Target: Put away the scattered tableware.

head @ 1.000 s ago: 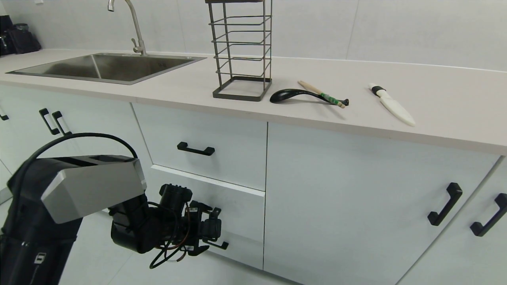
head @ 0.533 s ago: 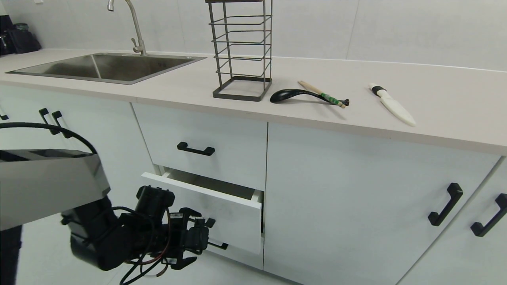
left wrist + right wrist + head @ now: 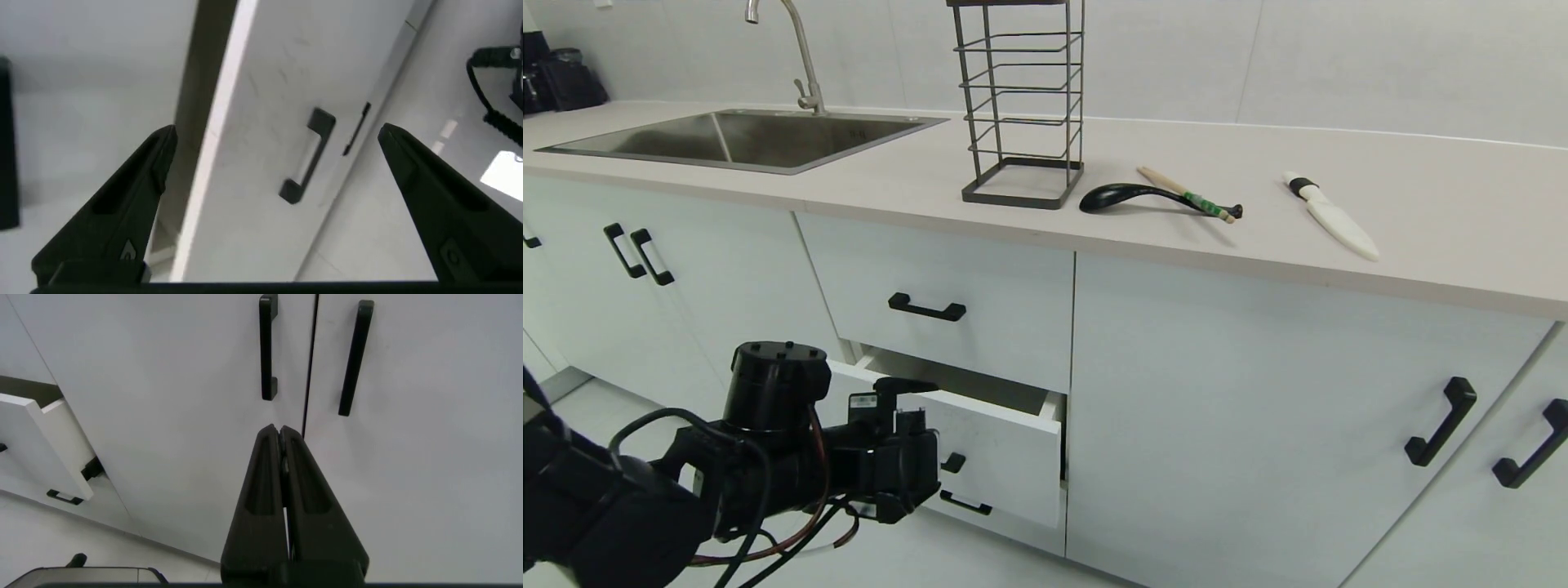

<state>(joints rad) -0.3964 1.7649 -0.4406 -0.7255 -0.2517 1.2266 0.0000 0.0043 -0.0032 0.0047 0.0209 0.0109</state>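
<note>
Left gripper (image 3: 278, 137) spread wide facing the drawer handle (image 3: 304, 167); right gripper (image 3: 283, 434) pressed together.

1. My right pincer (image 3: 283, 433) has both fingers pressed together, tips before the seam between two white cabinet doors (image 3: 163, 392).
2. An upright black handle (image 3: 266, 347) sits on each door, flanking the seam.
3. Nearby, a white drawer (image 3: 37, 449) stands partly out.
</note>
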